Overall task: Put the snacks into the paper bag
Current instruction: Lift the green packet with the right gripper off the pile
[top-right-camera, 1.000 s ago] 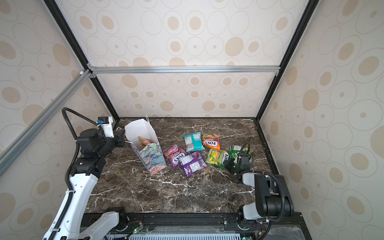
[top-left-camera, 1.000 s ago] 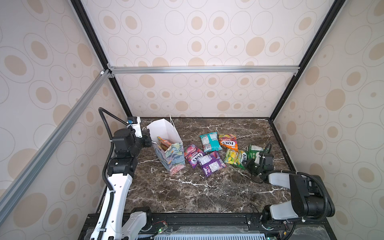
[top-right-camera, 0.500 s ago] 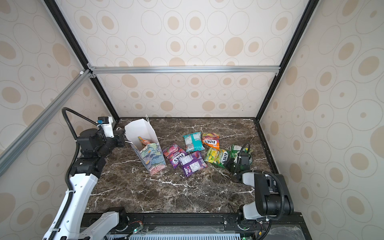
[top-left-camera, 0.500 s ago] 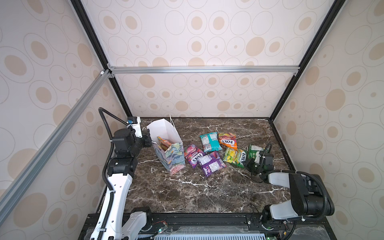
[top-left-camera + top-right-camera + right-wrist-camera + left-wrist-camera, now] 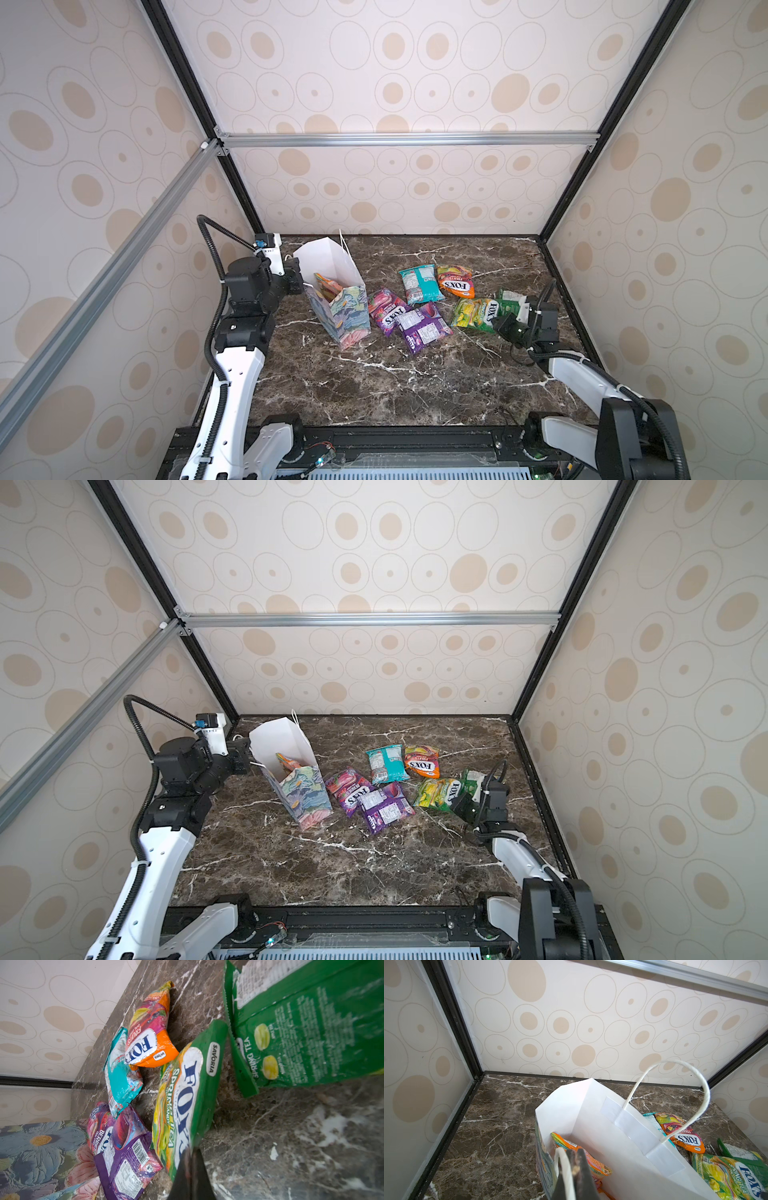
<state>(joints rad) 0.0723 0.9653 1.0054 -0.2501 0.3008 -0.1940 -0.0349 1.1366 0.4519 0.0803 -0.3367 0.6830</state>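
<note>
right gripper (image 5: pixel 190 1153) clamped on the yellow-green packet (image 5: pixel 182 1095) by its edge seam (light, floppy, slick foil, I'd guess), left gripper (image 5: pixel 574 1167) pinching the paper bag (image 5: pixel 591 1115)

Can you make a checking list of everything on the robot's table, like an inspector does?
Surface: dark marble table with white veins.
Job's things: paper bag upright and open, at least two packets in the bag; six more outside: pink-red packet, purple packet, teal packet, orange packet, yellow-green packet, green packet.
Clutter: nothing seen.
Grippers: left gripper shut on the paper bag's near rim, by a cord handle; right gripper shut on the yellow-green packet's edge.
Cables: black hose looped over the left arm; black cable at the right wrist.
Surroundings: circle-patterned walls, aluminium bars.
</note>
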